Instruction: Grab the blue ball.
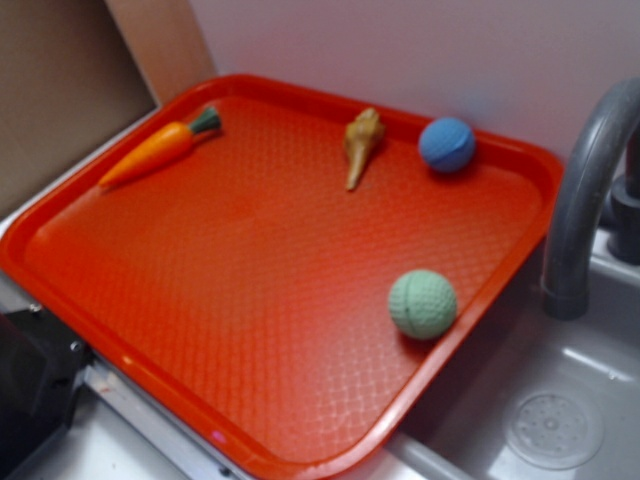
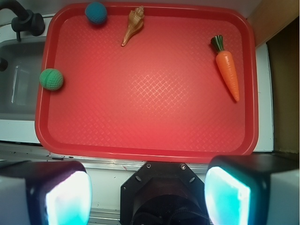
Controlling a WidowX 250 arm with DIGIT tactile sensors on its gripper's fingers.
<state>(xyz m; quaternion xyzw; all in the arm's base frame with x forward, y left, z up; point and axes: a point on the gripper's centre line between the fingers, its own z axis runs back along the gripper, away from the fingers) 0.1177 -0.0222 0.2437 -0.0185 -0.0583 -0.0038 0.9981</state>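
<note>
The blue ball lies in the far right corner of the red tray. In the wrist view the blue ball sits at the tray's top left corner. My gripper is high above the tray's near edge, far from the ball. Its jaws stand wide apart with nothing between them. The gripper does not show in the exterior view.
On the tray lie a pale green ball, a tan seashell and an orange carrot. A grey faucet and a sink stand right of the tray. A wall runs behind.
</note>
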